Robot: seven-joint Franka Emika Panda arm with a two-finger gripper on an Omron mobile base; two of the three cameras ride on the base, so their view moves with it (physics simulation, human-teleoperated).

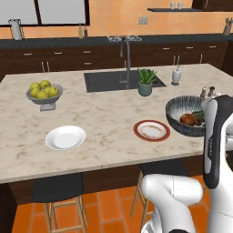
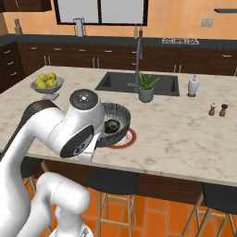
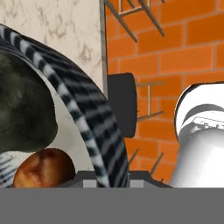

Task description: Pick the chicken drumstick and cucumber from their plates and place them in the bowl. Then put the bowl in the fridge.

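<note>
The dark ribbed bowl (image 1: 178, 113) (image 2: 118, 121) (image 3: 89, 127) is held up above the counter's front right, beside the red-rimmed plate (image 1: 152, 130) (image 2: 131, 138). Inside it lie the chicken drumstick (image 1: 188, 119) (image 3: 41, 168) and the dark green cucumber (image 1: 199, 114) (image 2: 111, 126) (image 3: 24, 113). In the hand view my gripper (image 3: 113, 181) is shut on the bowl's rim, which runs down between the two finger tips. My own arm hides the gripper in both base views. The plain white plate (image 1: 66, 137) lies bare at the front left. The fridge is out of view.
A grey footed fruit bowl (image 1: 44, 93) stands at the left, with the sink (image 1: 109, 81), a potted plant (image 1: 146, 82) and a soap dispenser (image 1: 176, 75) behind. Two shakers (image 2: 217, 109) sit to the right. Stools (image 1: 57, 189) stand under the counter's front edge.
</note>
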